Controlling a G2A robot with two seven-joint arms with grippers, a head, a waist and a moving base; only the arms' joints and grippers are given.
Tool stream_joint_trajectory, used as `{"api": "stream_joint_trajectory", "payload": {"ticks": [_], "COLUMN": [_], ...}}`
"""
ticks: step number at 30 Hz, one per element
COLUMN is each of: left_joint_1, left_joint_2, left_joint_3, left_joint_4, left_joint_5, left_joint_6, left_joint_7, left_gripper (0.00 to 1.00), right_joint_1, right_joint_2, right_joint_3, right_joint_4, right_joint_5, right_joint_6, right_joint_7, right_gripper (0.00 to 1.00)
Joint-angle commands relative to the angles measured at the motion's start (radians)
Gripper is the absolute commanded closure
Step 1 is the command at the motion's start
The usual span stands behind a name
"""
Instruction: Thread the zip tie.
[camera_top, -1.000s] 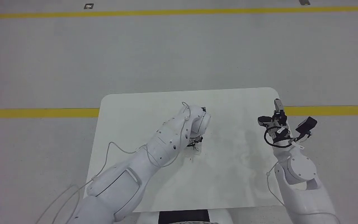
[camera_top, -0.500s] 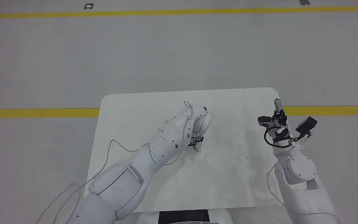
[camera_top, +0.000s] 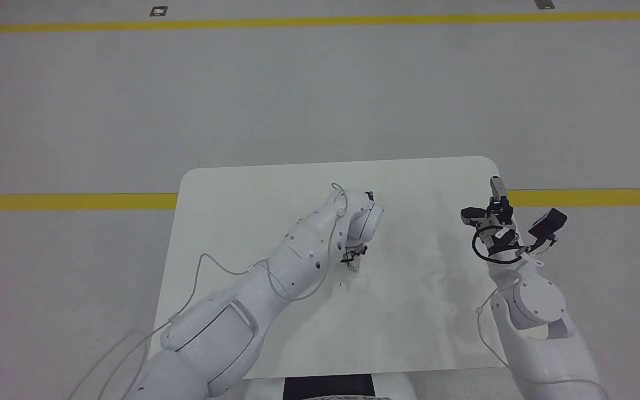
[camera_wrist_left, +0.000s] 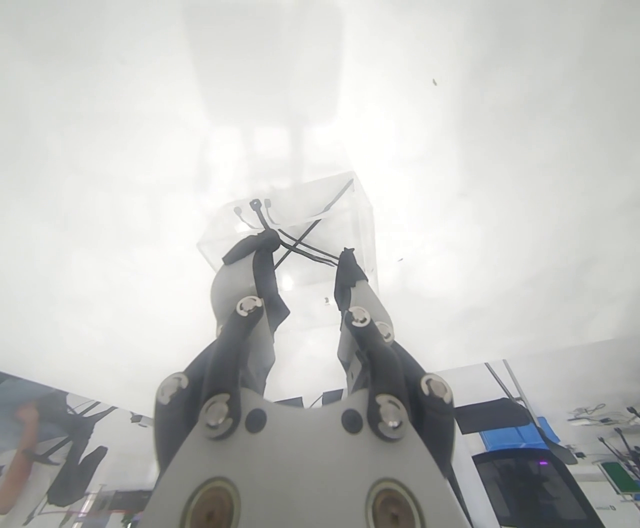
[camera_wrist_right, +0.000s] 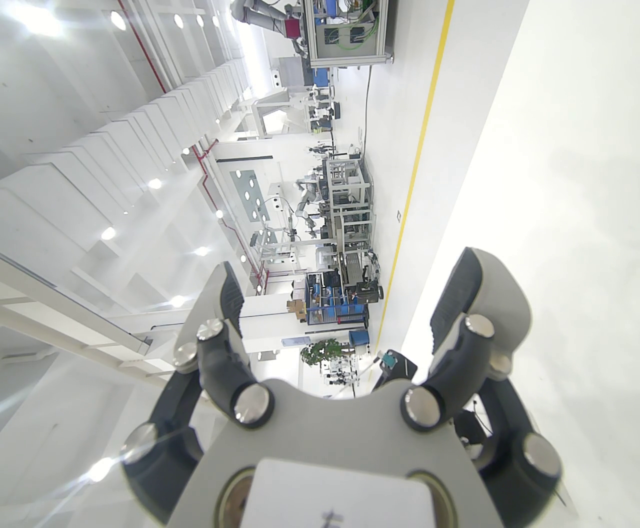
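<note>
Two arms share one white table, but only one is at the work. The left gripper hangs near the table's centre. The right gripper sits well apart at the 3 o'clock edge, its jaws spread wide on nothing and aimed out at the room rather than at the tabletop. Under the left gripper stands a small clear box, and in it lies a loose handful of black zip ties, crossed over one another like an X. The left gripper's jaws are parted, not clamped. Its black-wrapped fingertips are down at the box, with the crossing of the ties in the gap between them; whether the pads touch a strand cannot be told. Two thin strands run almost from one fingertip to the other, along the line on which the jaws would close. A third slants across them toward the box's far corner. By this picture the pick falls to the left arm, by far the nearer. A squeeze looks likelier to catch the slanting tie, which lies across the closing line, than the pair lying along it. No tie is lifted, and the threading itself is not yet begun.
</note>
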Motion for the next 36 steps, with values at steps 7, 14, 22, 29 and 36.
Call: {"api": "stream_joint_trajectory", "payload": {"ticks": [7, 14, 22, 29, 36], "left_joint_1": [0.027, 0.043, 0.077, 0.118, 0.144], "left_joint_2": [-0.005, -0.011, -0.014, -0.021, -0.033], "left_joint_3": [-0.009, -0.026, -0.058, -0.091, -0.124], "left_joint_4": [-0.018, -0.035, -0.071, -0.1, -0.109], "left_joint_5": [0.055, 0.105, 0.178, 0.237, 0.31], "left_joint_6": [0.0, 0.0, 0.0, 0.0, 0.0], "left_joint_7": [0.0, 0.0, 0.0, 0.0, 0.0], "left_gripper": [0.75, 0.75, 0.71, 0.71, 0.72], "right_joint_1": [0.0, 0.0, 0.0, 0.0, 0.0], "right_joint_2": [0.0, 0.0, 0.0, 0.0, 0.0], "right_joint_3": [0.0, 0.0, 0.0, 0.0, 0.0], "right_joint_4": [0.0, 0.0, 0.0, 0.0, 0.0], "right_joint_5": [0.0, 0.0, 0.0, 0.0, 0.0], "right_joint_6": [0.0, 0.0, 0.0, 0.0, 0.0], "right_joint_7": [0.0, 0.0, 0.0, 0.0, 0.0], "right_gripper": [0.0, 0.0, 0.0, 0.0, 0.0]}}
